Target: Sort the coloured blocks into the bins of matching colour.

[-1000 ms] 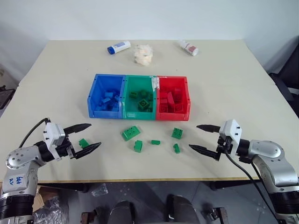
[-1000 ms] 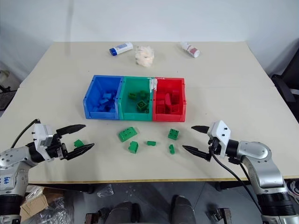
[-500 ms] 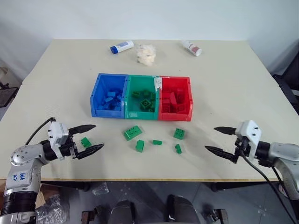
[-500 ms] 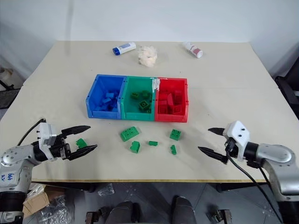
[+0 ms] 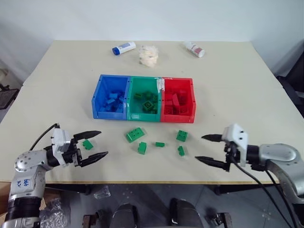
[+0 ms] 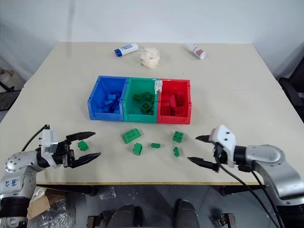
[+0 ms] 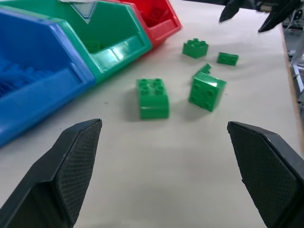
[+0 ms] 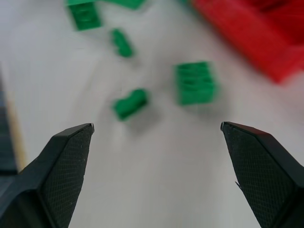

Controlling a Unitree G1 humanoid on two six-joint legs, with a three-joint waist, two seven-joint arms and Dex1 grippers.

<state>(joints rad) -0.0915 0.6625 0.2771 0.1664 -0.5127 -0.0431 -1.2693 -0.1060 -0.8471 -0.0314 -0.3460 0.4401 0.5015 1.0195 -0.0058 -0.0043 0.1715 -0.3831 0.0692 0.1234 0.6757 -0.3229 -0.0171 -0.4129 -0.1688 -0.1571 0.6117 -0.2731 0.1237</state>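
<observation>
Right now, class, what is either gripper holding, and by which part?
Nothing is held. The left gripper stands open around a small green block lying on the table, fingers clear of it. The right gripper is open and empty.

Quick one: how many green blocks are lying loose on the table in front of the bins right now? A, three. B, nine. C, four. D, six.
D: five green blocks lie in a cluster before the bins, and a sixth green block sits apart, between the open fingers of the left gripper.
</observation>
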